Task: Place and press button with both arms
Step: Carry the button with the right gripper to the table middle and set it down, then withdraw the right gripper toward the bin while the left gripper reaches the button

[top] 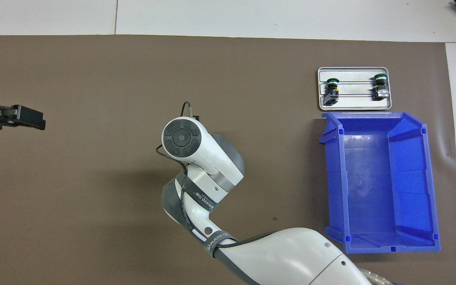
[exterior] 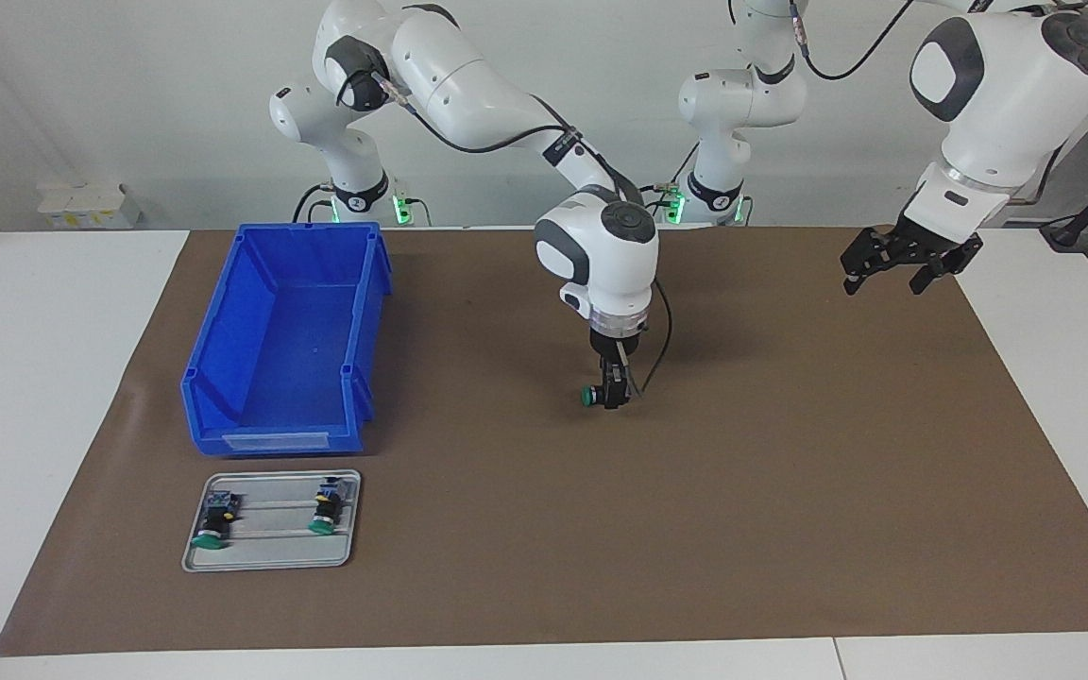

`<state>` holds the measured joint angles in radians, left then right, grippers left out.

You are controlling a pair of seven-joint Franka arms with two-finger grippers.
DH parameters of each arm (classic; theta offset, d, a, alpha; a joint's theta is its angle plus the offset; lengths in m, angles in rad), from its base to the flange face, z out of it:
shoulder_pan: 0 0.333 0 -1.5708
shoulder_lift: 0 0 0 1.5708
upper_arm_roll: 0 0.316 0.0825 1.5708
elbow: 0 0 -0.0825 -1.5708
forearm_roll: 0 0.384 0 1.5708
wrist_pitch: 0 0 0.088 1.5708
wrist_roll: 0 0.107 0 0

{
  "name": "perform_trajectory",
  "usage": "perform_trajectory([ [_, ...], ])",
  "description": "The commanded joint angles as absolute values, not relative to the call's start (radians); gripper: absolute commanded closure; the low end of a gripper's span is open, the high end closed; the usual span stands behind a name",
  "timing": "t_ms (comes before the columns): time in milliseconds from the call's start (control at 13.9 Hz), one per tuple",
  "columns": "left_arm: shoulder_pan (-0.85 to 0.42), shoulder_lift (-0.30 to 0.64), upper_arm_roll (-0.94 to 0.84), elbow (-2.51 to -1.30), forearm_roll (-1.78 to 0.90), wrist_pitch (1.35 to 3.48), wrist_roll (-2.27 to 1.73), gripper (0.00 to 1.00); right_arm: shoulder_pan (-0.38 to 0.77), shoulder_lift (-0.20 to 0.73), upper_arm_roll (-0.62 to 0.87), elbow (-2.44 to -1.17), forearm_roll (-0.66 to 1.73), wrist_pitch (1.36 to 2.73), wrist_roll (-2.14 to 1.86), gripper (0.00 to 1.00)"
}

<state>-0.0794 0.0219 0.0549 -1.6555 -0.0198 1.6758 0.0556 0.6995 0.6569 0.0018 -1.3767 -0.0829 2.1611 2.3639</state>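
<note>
Button (exterior: 589, 396), green cap pointing sideways toward the right arm's end of the surface (exterior: 790, 491), sits low at the middle of the brown mat, right at the tips of the right gripper (exterior: 613, 393); whether those jaws pinch it or stand spread around it cannot be told. Left gripper (exterior: 903, 260) hangs with jaws spread wide and empty over the mat's edge at the left arm's end, well apart from the button. Two like buttons lie on a grey tray (exterior: 270, 559) beside a blue bin (exterior: 284, 349).

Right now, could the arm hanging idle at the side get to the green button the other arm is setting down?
Probably yes: bare mat lies between the left gripper and the button; only the right gripper crowds it.
</note>
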Motion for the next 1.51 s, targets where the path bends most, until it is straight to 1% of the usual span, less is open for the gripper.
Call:
perform_trajectory([
  [0, -0.097, -0.005, 0.06, -1.686, -0.006, 1.69, 0.051, 0.0, 0.631, 0.554, 0.014, -1.439, -0.057, 2.16, 2.292, 0.02],
  [216, -0.109, -0.006, 0.06, -1.686, -0.009, 1.693, 0.063, 0.0, 0.566, 0.459, 0.015, -1.5, -0.054, 2.161, 2.177, 0.02],
  [360, -0.117, -0.003, 0.058, -1.686, -0.012, 1.704, 0.095, 0.0, 0.51, 0.404, 0.015, -1.529, -0.005, 2.158, 2.082, 0.02],
  [504, -0.158, 0.003, 0.06, -1.689, -0.014, 1.724, 0.155, 0.0, 0.462, 0.347, 0.015, -1.569, 0.023, 2.137, 1.964, 0.02],
  [648, -0.216, 0.011, 0.058, -1.712, -0.02, 1.771, 0.199, 0.0, 0.436, 0.313, 0.012, -1.58, 0.023, 2.097, 1.867, 0.02],
  [792, -0.261, 0.014, 0.058, -1.752, -0.078, 1.836, 0.289, 0.01, 0.408, 0.285, 0.012, -1.58, 0.023, 2.056, 1.748, 0.02],
  [936, -0.32, 0.011, 0.058, -1.843, -0.107, 1.973, 0.438, 0.01, 0.362, 0.246, 0.012, -1.583, 0.023, 2.011, 1.639, 0.02],
  [1080, -0.379, 0.012, 0.058, -1.919, -0.136, 2.086, 0.57, 0.01, 0.321, 0.181, 0.014, -1.62, 0.023, 1.979, 1.466, 0.02],
  [1224, -0.431, 0.021, 0.058, -1.931, -0.138, 2.089, 0.671, 0.01, 0.276, 0.131, 0.014, -1.655, 0.023, 1.954, 1.276, 0.0],
  [1440, -0.511, 0.06, 0.058, -1.943, -0.14, 2.111, 0.773, 0.01, 0.194, 0.091, 0.014, -1.657, 0.023, 1.855, 0.969, 0.0],
])
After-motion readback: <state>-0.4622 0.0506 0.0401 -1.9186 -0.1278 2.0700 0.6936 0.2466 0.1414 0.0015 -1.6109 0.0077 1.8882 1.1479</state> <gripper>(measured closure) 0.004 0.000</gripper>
